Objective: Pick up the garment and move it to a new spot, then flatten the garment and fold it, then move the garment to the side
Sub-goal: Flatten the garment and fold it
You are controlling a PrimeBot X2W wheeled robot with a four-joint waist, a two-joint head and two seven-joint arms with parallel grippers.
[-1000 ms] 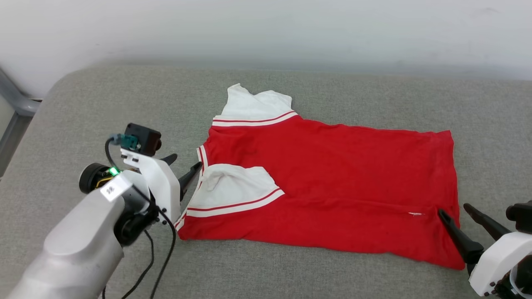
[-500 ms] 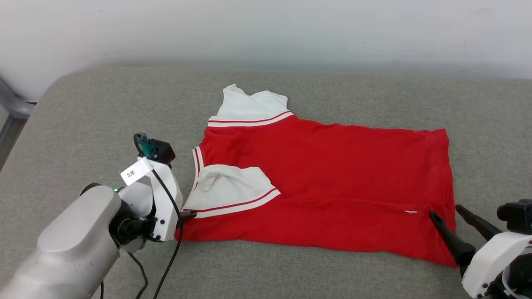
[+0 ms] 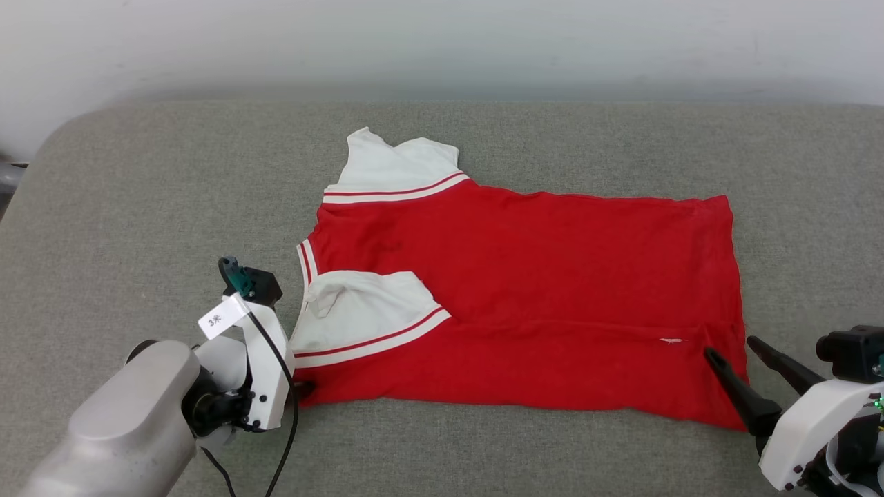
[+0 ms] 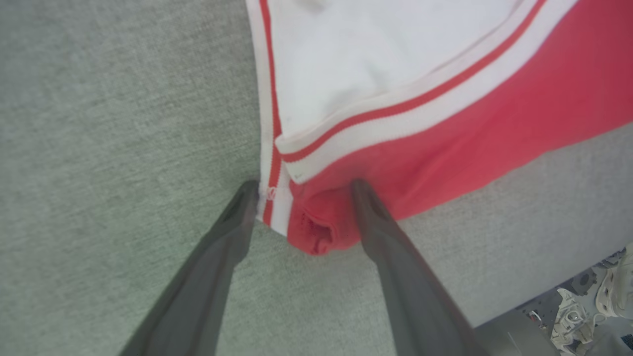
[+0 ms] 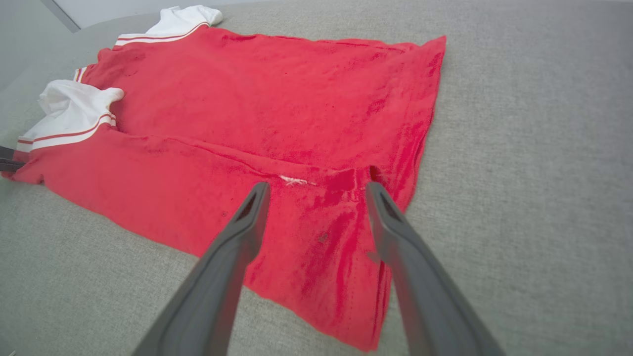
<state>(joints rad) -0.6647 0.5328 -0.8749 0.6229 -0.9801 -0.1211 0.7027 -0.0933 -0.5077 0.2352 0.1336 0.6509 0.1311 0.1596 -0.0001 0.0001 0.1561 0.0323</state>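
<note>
**Near edge.** The left gripper (image 4: 302, 190) is standing released, jaws spread wide, straddling the near collar-side corner of the garment (image 3: 539, 276). One finger is sitting at the striped trim (image 4: 271, 163) and the other is pressing beside a bunched red lump of cloth (image 4: 316, 232). It is gripping nothing. The right gripper (image 5: 317, 188) is also standing open and empty over the near hem-side corner. Whether its fingers are touching the cloth cannot be told.

**Middle.** The garment is lying spread lengthwise on the grey cushion (image 3: 173, 193). Its near long edge is turned inward, and the near sleeve (image 3: 366, 310) is resting on top of the red body.

**Far side.** The far sleeve (image 3: 394, 166) is jutting out flat toward the wall.

**Hazards, as judged:**
- The left jaws are lining up on a bunch, not a clean edge. A pinch here is likely taking one layer only, so the turned-in edge would be pulling open on lifting.
- The right jaws are sitting inboard of the corner. A shallow bite could be slipping off, so the two ends would be rising unevenly and skewing the fold.
- The near sleeve is lying loose and could slide off under any tilt.
- The far sleeve is protruding, so it would be spoiling the outline of the next fold.
</note>
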